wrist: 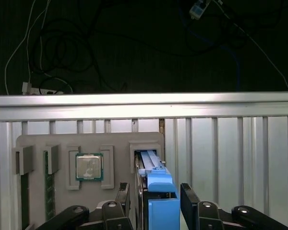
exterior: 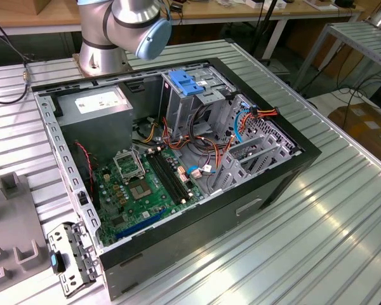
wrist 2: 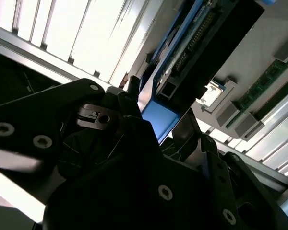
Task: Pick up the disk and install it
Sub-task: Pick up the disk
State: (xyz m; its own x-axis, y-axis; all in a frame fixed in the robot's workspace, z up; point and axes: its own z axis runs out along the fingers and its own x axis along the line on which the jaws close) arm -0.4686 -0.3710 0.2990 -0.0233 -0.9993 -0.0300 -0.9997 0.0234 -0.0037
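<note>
One step: pick-up, we judge.
Disk (wrist: 159, 179): on edge in the tray (wrist: 62, 143) slot, beside a chip (wrist: 89, 166).
Gripper (wrist: 156, 192): fingers (wrist: 188, 196) spread astride the disk, not clamping.
Next: we want a square squeeze on its sides.

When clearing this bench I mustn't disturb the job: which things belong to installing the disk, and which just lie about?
Job: flat disk with blue plastic rails, standing in a slot of the grey tray; black gripper astride it; open black computer case.
Lying about: square silver processor chip and green memory stick, both in the tray.
</note>
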